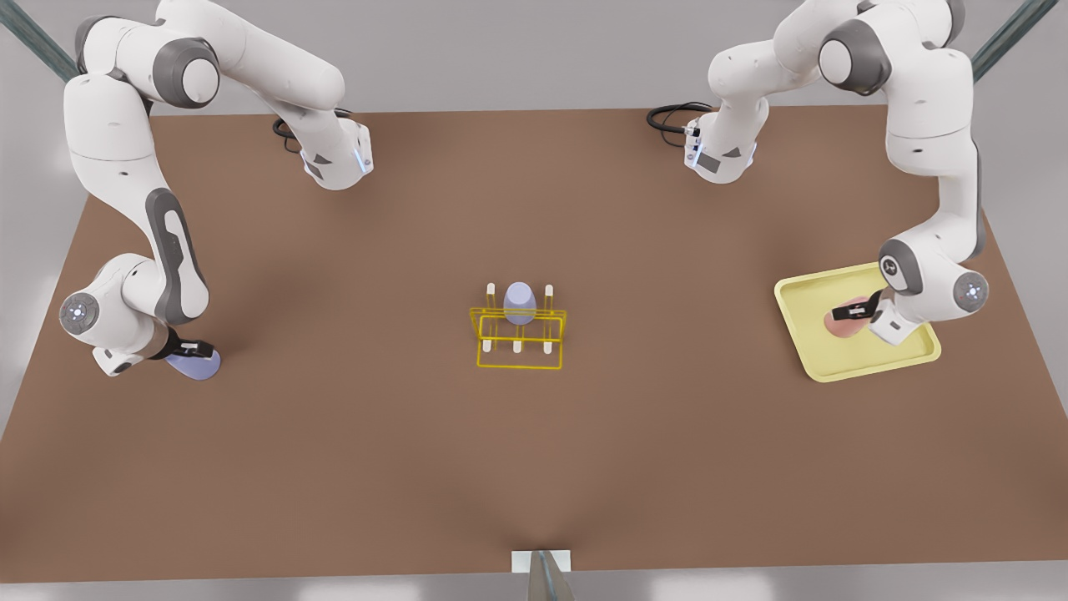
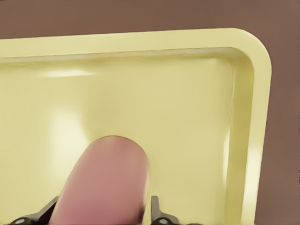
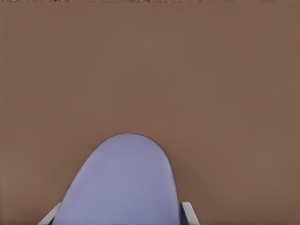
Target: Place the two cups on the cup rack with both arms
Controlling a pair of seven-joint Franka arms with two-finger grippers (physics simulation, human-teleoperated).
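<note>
Flanking pink cup [image 2: 105, 180] near tray [image 2: 260, 117] corner: left pincer [image 2: 101, 216].

No text, labels, brands, numbers or signs can be read anywhere in these views.
</note>
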